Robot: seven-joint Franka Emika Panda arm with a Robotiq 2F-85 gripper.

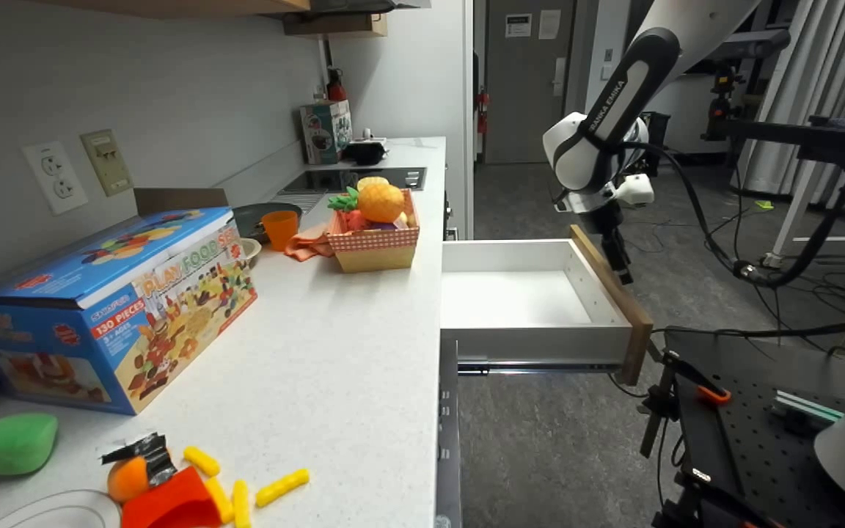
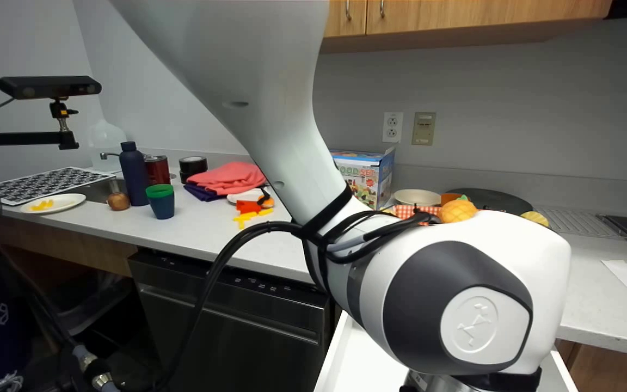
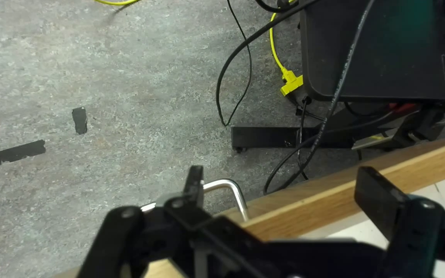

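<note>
Along the counter: a drawer juts out, a gripper poised at its front

Biggest first, then — the counter, a long white run beside the wall. Leaning in from above is the arm, bent so that its lower end can point downward, I'd guess because the drawer lies below counter height.

Next, the drawer! It stands well out from the counter in both exterior views, and a metal slide along its side presumably carries it level out there.

Up top, the box is tucked near the wall, probably to spare working room. Farther along, the basket corrals its contents, its rim likely keeping a big orange fruit from rolling off.

Now the gripper, aimed downward at the drawer's wooden front. Its fingers are wide apart, nothing in their grip! The wrist view puts one on the outer side, the other over the drawer's inside, with the front running slantwise between them — a spread that leaves it room, I judge. Any touch on it? I cannot tell.

Showing behind that outer finger, partly hidden by it, is the handle, a bent metal bar on the front's outer face, where a pull would naturally go.

Smallest of the lot: yellow sticks lying loose by the red holder, in no evident order.
</note>
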